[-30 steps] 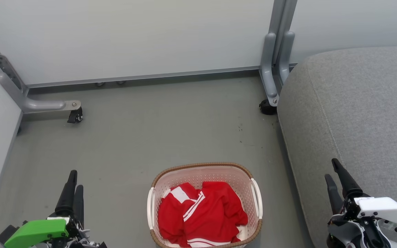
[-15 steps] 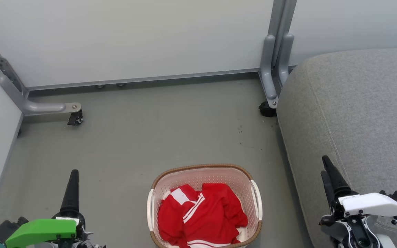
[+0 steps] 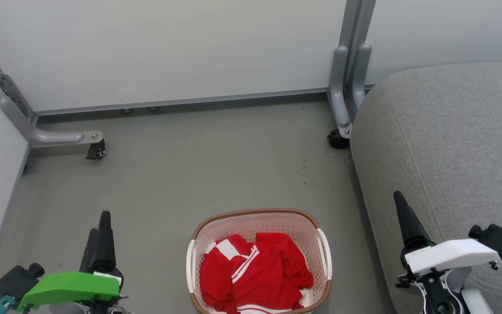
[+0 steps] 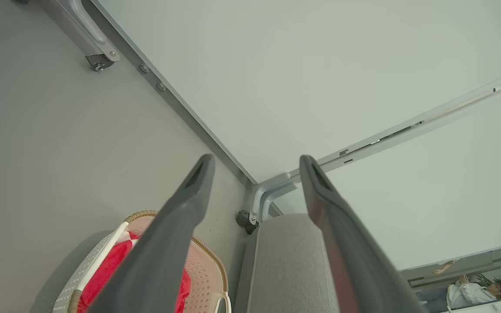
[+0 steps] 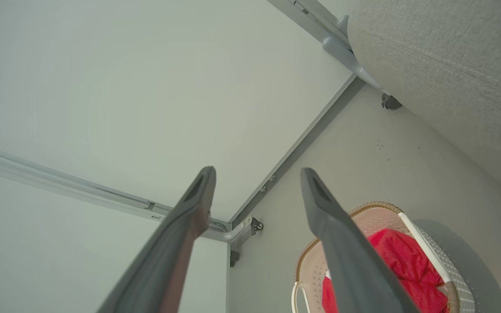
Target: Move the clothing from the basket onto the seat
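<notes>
My left pincer (image 3: 98, 221) is spread wide with nothing in it. In the left wrist view its two dark fingers (image 4: 176, 226) stand well apart, with floor, wall panel and part of the grey seat visible between them. My right pincer (image 3: 398, 197) is just as wide and just as empty, and the right wrist view shows the same clear gap between its fingers (image 5: 342, 243).

The basket (image 3: 255, 213) sits on the grey floor (image 3: 190, 174) between my two pincers, to the right of the left one and to the left of the right one. Its far rim is about level with my left fingertips. The red clothing (image 3: 255, 270) with white stripes is bunched inside it, touched by neither pincer. The grey seat (image 3: 451, 144) lies behind my right pincer, whose finger shows just inside the seat's near edge in the head view.

Since a second ago, my right pincer has drifted left toward the basket and rolled, so its fingers line up as one. My left pincer has edged right, also toward the basket. The head camera shifted slightly. The basket and clothing have not changed.
</notes>
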Motion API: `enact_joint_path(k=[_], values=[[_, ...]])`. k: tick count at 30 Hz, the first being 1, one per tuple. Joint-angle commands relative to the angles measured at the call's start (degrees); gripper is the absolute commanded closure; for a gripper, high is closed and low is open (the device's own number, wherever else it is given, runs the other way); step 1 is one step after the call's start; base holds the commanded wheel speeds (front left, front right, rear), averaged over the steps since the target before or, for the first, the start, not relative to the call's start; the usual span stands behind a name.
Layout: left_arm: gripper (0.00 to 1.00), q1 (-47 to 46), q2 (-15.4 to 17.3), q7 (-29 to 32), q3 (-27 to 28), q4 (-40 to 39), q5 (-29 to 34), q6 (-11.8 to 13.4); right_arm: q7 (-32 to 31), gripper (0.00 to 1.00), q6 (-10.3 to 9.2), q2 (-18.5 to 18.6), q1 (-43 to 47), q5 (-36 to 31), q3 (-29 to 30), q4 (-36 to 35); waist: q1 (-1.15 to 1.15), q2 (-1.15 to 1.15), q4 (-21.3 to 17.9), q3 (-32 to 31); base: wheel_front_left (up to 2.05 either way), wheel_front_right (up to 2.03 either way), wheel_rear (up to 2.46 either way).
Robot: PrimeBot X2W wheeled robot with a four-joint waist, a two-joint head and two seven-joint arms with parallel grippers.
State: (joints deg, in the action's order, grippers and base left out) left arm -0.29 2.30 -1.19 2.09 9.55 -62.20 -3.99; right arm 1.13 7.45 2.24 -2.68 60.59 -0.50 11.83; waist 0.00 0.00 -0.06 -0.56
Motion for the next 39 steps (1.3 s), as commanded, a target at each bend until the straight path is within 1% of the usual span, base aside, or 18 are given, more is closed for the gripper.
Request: enact_joint_path(k=[1, 6, 11, 23, 29, 39], values=[[0.0, 0.09, 0.3, -0.61, -0.29, -1.35, 2.8, 0.49, 0.66, 0.0, 0.02, 0.3, -0.44, -2.98, -0.37, -1.36, 0.0, 0.0, 0.04, -0.01, 0.0, 0.0, 0.0], [0.0, 0.56, 0.33, -1.67, -1.22, -2.38, 7.63, 1.1, 1.75, 0.0, 0.02, 0.33, -0.36, -10.2, -1.7, -1.84, 0.0, 0.0, 0.16, -0.02, 0.0, 0.0, 0.0], [0.0, 1.19, 0.37, -2.67, -1.86, -3.19, 12.01, 1.55, 2.72, 0.0, 0.02, 0.37, -0.1, -15.26, -2.67, -2.52, 0.0, 0.0, 0.26, -0.13, 0.0, 0.0, 0.0], [0.0, 1.98, 0.44, -4.86, -2.94, -4.61, 20.69, 2.39, 4.93, 0.0, 0.03, 0.45, 0.17, -24.23, -4.92, -3.92, 0.0, 0.0, 0.28, -0.39, 0.0, 0.0, 0.0], [0.0, 1.8, 0.48, -5.85, -3.75, -5.09, 25.6, 2.17, 5.91, 0.0, 0.03, 0.49, 0.72, -27.15, -4.31, -4.01, 0.0, 0.0, 0.49, -0.51, 0.0, 0.0, 0.0], [0.0, 1.97, 0.54, -7.41, -4.46, -5.99, 31.81, 2.52, 7.47, 0.0, 0.03, 0.53, 0.7, -33.7, -5.76, -4.14, 0.0, 0.0, 0.84, -0.39, 0.0, 0.0, 0.0]])
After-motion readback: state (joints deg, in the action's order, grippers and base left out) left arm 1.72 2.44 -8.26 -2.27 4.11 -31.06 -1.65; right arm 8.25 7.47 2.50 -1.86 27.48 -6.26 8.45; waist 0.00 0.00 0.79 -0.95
